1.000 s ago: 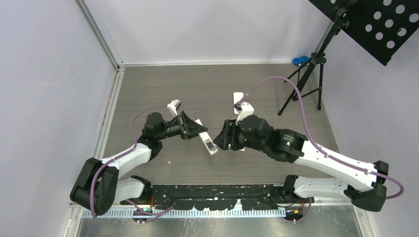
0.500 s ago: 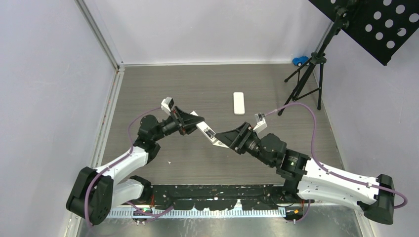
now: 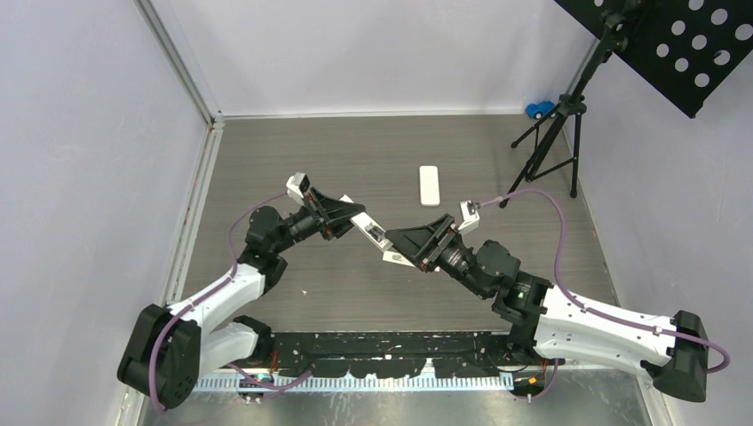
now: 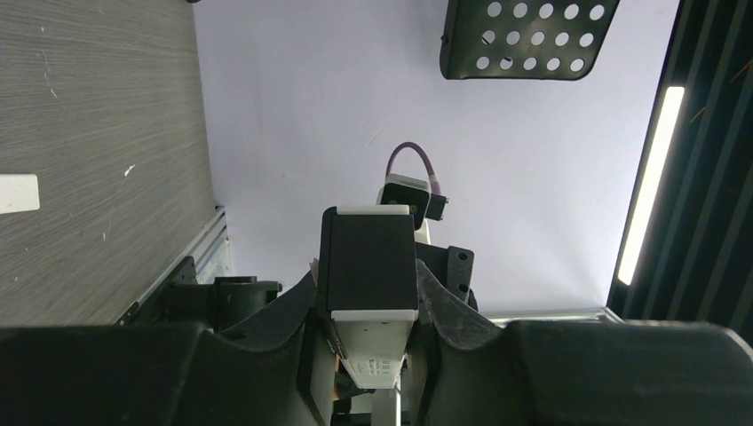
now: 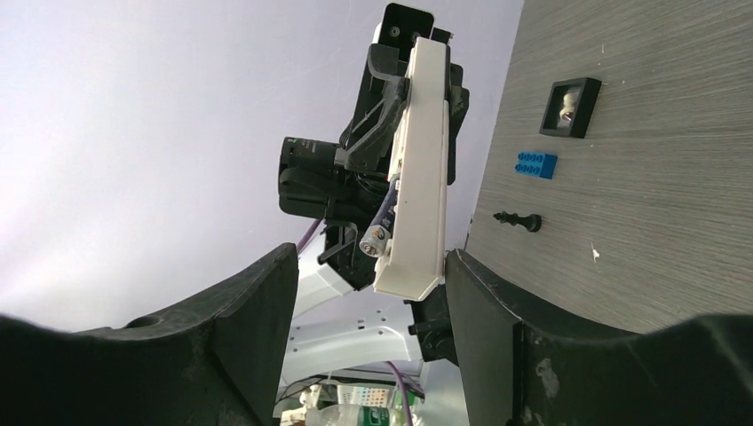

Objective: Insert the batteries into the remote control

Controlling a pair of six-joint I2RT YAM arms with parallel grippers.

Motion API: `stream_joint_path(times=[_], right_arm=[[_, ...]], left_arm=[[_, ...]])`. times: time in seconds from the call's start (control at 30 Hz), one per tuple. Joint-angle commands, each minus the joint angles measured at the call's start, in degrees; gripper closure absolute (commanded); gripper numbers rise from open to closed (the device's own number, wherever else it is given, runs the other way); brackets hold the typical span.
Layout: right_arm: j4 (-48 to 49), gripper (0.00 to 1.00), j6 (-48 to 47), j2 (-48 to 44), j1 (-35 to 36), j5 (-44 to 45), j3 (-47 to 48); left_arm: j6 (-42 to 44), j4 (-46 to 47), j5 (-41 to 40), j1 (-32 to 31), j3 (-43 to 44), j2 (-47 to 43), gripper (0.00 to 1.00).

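Note:
My left gripper [image 3: 344,216] is shut on the remote control [image 3: 373,236] and holds it off the table, slanting toward the right arm. From the left wrist, the remote control [image 4: 368,266] shows its black face, clamped between both fingers of my left gripper [image 4: 368,293]. In the right wrist view the remote control [image 5: 422,169] shows its white side, and one battery [image 5: 375,238] with a silvery end sits at its open compartment. My right gripper [image 5: 368,262] stands open. The remote's free end lies between its fingers, close to the right finger [image 5: 479,302]. Any other batteries are out of view.
A flat white oblong piece [image 3: 429,185] lies on the table behind the grippers. A black stand's tripod [image 3: 550,146] and a blue toy [image 3: 537,110] are at the back right. A black square frame [image 5: 570,107], a blue brick [image 5: 536,164] and a black chess piece lie on the table.
The left gripper has lifted the remote and tilted it up. The right arm has risen a little, and its gripper has opened wider and come around the remote's free end.

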Motion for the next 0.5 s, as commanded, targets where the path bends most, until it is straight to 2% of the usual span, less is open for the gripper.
stream_joint_path(times=[0.0,0.13,0.47], right_arm=[[5.0,0.34,2.2,0.2,0.4,2.9,-0.6],[5.9,0.35,2.5,0.9,0.4,3.3,-0.7],[8.1,0.52,1.9,3.6,0.4,4.0,-0.1]], left_arm=[[-1.0,4.0,-0.8,-0.3,1.9,-1.8,1.0],[-1.0,4.0,-0.6,-0.3,1.9,-2.2,1.0],[-1.1,4.1,-0.1,-0.3,2.0,-2.4,1.0]])
